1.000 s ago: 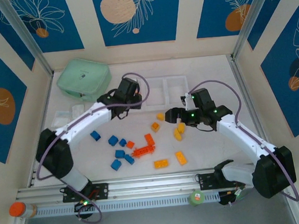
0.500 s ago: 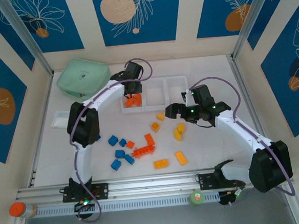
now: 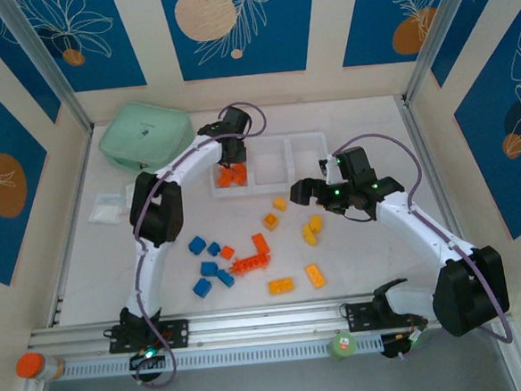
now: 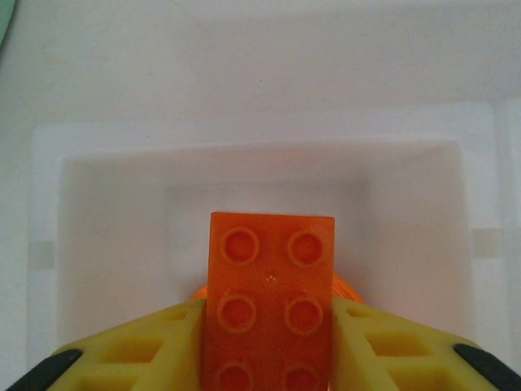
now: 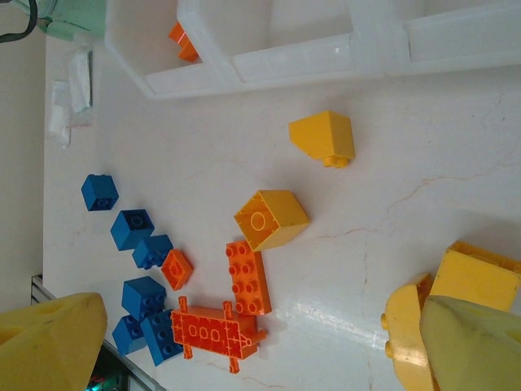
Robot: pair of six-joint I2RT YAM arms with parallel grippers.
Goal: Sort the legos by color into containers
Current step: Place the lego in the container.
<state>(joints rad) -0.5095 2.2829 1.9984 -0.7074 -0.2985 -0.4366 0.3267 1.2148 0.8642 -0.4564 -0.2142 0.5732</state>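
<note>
While its long axis runs twelve to six, the red-orange brick (image 4: 271, 277) sits pinched in the left gripper (image 4: 269, 334). The right gripper (image 5: 256, 338) gapes wide; it touches no yellow brick (image 5: 480, 277).

left gripper (image 4: 269, 334) clamping red-orange lego (image 4: 272, 269); right gripper (image 5: 259, 326) wide open

Left hand (image 4: 269, 326) blocks left bin (image 4: 114, 244); middle bin (image 3: 272, 163), right bin (image 3: 306, 149) open above.
</note>
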